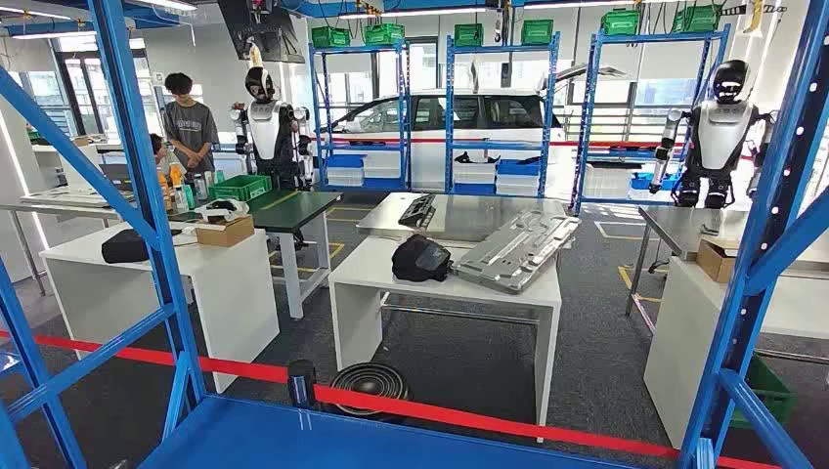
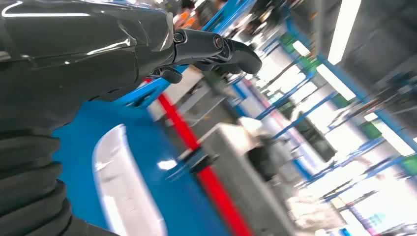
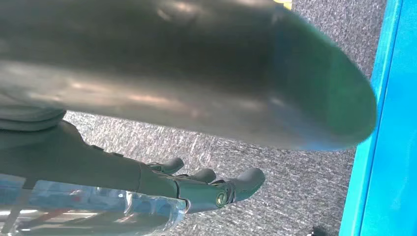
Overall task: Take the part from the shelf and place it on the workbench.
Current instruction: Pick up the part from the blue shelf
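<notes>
The part [image 2: 123,189] is a pale, silvery, smooth piece with a rounded end, blurred, lying flat on the glossy blue shelf deck [image 1: 323,435] at 6 o'clock. The left hand [image 2: 167,44] hangs beside it, dark fingers [image 2: 231,51] stretched out, holding nothing. The right hand [image 3: 187,187] is stretched out straight over speckled grey carpet [image 3: 314,44], its grasp empty. Straight ahead the white workbench [image 1: 376,269] carries a ribbed metal panel [image 1: 518,249].
</notes>
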Controlling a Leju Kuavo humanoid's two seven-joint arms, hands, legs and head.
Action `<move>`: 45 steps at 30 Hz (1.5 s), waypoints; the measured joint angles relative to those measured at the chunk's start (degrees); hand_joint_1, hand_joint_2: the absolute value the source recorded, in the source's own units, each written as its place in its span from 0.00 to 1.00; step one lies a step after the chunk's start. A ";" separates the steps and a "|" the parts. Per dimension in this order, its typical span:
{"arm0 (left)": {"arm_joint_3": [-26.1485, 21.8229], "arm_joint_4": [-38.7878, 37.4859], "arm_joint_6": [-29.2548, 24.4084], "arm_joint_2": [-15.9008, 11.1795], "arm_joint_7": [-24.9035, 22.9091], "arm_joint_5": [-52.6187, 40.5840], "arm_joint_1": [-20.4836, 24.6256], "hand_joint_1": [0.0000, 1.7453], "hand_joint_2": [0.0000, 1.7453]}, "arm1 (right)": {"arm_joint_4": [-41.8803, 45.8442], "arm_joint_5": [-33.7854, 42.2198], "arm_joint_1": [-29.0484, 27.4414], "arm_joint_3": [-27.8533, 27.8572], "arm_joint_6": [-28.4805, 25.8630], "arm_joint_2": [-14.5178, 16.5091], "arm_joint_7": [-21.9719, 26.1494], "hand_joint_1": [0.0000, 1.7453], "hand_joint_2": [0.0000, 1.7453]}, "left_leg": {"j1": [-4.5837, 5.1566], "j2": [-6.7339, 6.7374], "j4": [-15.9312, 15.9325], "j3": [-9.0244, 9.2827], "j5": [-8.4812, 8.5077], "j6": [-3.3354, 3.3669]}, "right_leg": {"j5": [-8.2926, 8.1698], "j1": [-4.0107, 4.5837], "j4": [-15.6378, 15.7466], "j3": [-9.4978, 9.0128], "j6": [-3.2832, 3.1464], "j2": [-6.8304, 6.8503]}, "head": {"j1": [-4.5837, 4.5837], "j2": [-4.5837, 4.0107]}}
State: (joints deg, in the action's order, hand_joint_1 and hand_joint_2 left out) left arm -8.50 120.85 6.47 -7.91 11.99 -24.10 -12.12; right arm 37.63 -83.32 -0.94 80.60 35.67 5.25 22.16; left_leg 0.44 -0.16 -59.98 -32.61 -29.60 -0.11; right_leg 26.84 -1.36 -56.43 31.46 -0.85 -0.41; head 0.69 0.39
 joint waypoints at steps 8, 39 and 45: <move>-0.32 -8.29 2.98 -3.26 -2.45 -5.95 0.86 0.00 1.00 | -0.54 -2.03 0.09 0.47 -1.45 -0.08 1.37 0.00 0.00 | -1.60 0.11 -4.55 -3.02 0.73 -1.25 | 0.29 -0.04 -0.04 -0.48 -0.03 -0.01 | 0.24 0.00; 24.06 -42.63 5.94 -9.64 -7.73 -20.58 33.90 0.00 1.00 | -4.71 -6.54 1.50 0.87 -3.73 -1.84 2.31 0.00 0.00 | -1.38 0.10 -3.97 -3.88 2.31 -0.99 | -0.33 0.18 0.31 -0.18 -0.16 -0.11 | 0.14 -0.01; 26.99 -47.64 6.01 -8.87 -7.91 -20.71 37.57 0.00 1.00 | -6.10 -6.64 1.73 0.80 -4.39 -2.66 2.39 0.00 0.00 | -0.86 0.03 3.73 -0.23 4.54 0.64 | 0.00 0.46 0.03 0.44 1.37 -0.21 | 0.10 0.00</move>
State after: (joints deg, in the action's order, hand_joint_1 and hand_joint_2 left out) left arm 18.49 73.20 12.47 -16.78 4.08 -44.81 25.45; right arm 31.52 -89.96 0.80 81.40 31.28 2.58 24.56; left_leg -0.42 -0.14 -56.25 -32.83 -25.06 0.53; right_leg 26.84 -0.90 -56.40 31.90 0.53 -0.62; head 0.79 0.39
